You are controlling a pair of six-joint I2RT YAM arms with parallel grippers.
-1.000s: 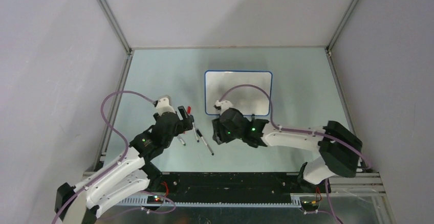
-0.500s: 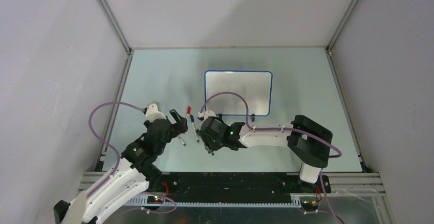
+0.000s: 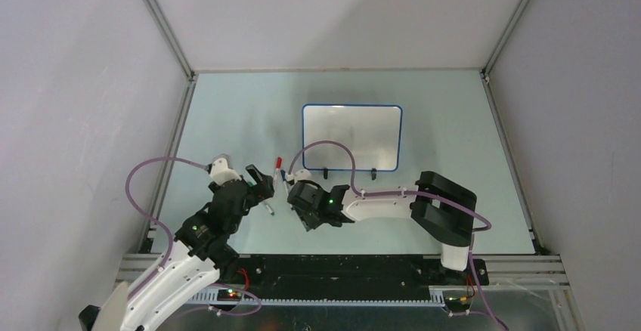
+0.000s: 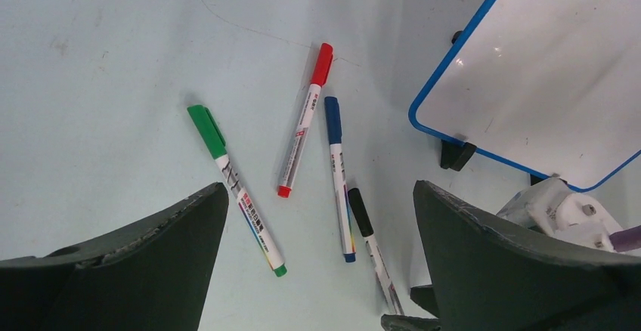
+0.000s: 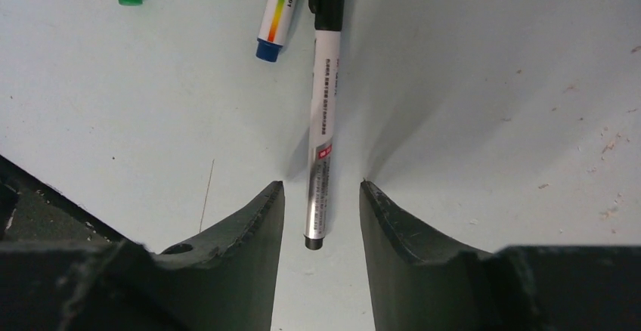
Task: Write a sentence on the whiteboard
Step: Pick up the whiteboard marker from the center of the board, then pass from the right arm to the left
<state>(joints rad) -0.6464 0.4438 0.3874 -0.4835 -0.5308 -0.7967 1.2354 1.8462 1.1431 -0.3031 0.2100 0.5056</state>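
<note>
Right gripper point(image 5: 317, 195) came down; its fingers are released, astride the black marker point(image 5: 323, 104) on the counter point(image 5: 491, 81). Left gripper point(image 4: 319, 195) backed off, fingers spread, empty. Board blank; grasp likely next.

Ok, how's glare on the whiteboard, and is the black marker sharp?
Top external: the whiteboard shows grey mottled reflections, brighter along its far edge. Left wrist: it reads evenly white, only faint glints. Right wrist: the black marker is sharp, with soft shadows beside it.

whiteboard point(image 4: 544, 81) white, blue rim | green marker point(image 4: 236, 187) | red marker point(image 4: 304, 119) | blue marker point(image 4: 338, 176) | black marker point(image 5: 323, 104) | table point(image 4: 113, 59) pale green
</note>
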